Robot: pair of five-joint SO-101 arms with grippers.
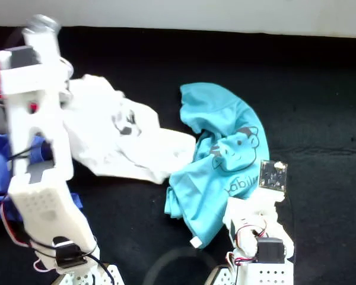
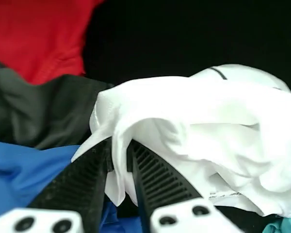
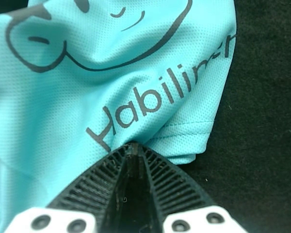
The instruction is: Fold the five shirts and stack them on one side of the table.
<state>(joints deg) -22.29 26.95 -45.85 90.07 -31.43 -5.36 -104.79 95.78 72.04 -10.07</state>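
The high camera looks down over the black table [image 1: 320, 89]. From very close, the left wrist camera sights along the left gripper [image 2: 120, 156] onto the white shirt [image 2: 208, 111], the right along the right gripper [image 3: 131, 148] onto the teal shirt [image 3: 87, 97]; the high view shares these 2 shirts.

I see bright, even light; the white shirt [image 2: 223, 121] just beyond my left gripper [image 2: 119, 148] glares, washed out.

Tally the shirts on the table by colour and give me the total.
white shirt: 1
turquoise shirt: 1
blue shirt: 1
red shirt: 1
dark grey shirt: 1
Total: 5 shirts
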